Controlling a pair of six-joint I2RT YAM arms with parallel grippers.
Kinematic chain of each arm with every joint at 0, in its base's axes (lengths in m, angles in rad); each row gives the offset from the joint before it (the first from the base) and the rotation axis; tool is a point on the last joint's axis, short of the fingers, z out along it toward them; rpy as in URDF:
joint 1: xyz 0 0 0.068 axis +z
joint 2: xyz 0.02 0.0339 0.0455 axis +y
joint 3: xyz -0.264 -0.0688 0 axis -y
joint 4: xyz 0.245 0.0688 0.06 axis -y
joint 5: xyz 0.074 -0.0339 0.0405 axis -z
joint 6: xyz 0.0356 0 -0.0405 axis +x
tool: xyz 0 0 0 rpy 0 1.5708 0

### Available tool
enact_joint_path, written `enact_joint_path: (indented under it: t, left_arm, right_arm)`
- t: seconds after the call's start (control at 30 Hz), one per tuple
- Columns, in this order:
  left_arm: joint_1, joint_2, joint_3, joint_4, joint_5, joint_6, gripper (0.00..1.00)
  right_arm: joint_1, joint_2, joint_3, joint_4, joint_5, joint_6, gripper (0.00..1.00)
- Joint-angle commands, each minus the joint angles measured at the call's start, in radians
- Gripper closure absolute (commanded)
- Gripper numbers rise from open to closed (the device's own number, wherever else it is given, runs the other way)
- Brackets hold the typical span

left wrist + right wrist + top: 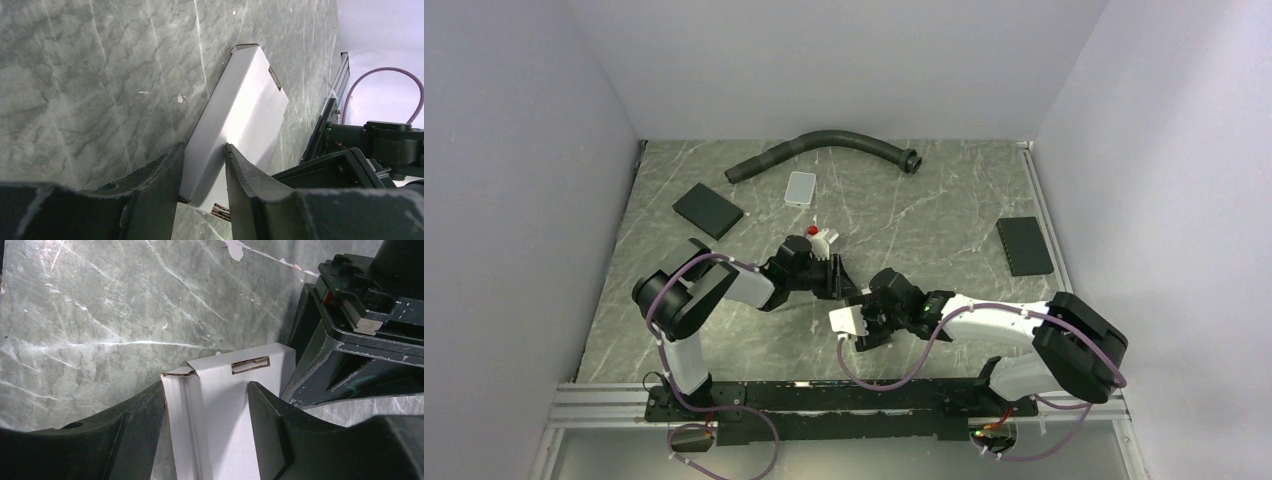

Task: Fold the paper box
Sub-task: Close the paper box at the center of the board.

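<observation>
Slippage looms if right fingers, astride the paper box end with grip unclear, pull against left fingers pinching it

On the marbled table lie a black hose, a grey tile, a left black pad and a right black pad.

the paper box is a slim white rectangular carton, folded up into shape. its faces are plain, with brown raw cardboard showing at a tucked end flap and a small slot beside it. it sits tilted on one long narrow side, low against the grey marbled counter near the front middle.
</observation>
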Motion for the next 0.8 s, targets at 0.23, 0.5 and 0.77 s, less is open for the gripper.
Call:
enact_joint_path:
  t: [0.23, 0.5, 0.77]
  left_arm:
    - [-0.032, 0.071, -0.057, -0.135, 0.008, -0.030, 0.57]
    - [-0.032, 0.070, -0.074, -0.103, 0.008, -0.047, 0.58]
    - [-0.033, 0.075, -0.106, -0.052, 0.011, -0.073, 0.58]
  right_arm:
    - [0.062, 0.044, 0.023, 0.046, 0.078, -0.012, 0.33]
    - [0.073, 0.068, 0.035, 0.086, 0.126, 0.060, 0.50]
    - [0.072, 0.079, 0.047, 0.072, 0.134, 0.077, 0.50]
